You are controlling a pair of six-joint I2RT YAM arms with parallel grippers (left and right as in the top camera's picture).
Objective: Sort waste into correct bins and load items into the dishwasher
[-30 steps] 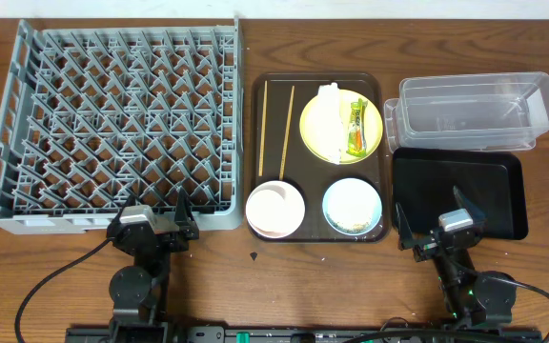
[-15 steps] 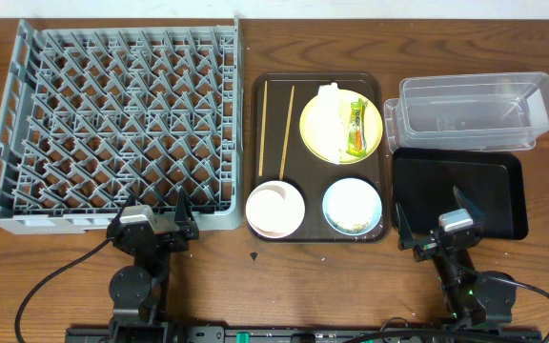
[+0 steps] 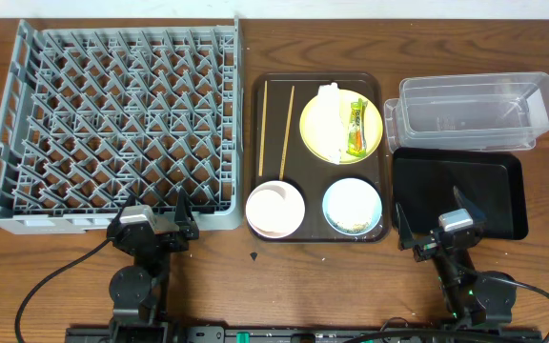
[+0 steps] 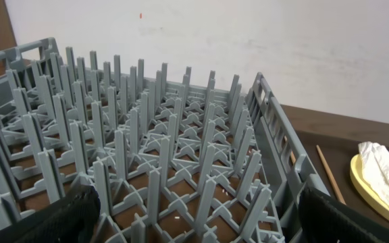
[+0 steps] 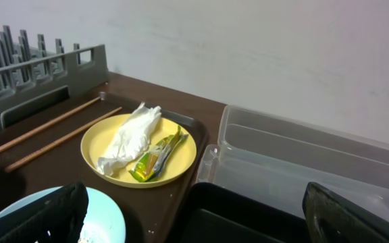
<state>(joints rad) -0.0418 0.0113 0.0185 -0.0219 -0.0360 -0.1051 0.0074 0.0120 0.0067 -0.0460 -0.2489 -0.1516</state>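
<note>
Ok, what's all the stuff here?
dish rack: 1, grey, left
serving tray: 1, dark brown, middle
chopsticks: 2, wooden, left side of serving tray
plate: 1, yellow, back right of serving tray
napkin: 1, white, crumpled on plate
sachet wrapper: 1, green-yellow, on plate
pink bowl: 1, light pink, front left of serving tray
blue bowl: 1, light blue, front right of serving tray
crumbs: a few, pale, in blue bowl
tub: 1, clear, back right
black tray: 1, black, in front of tub
left gripper: 1, black, open, near dish rack
right gripper: 1, black, open, near black tray
</note>
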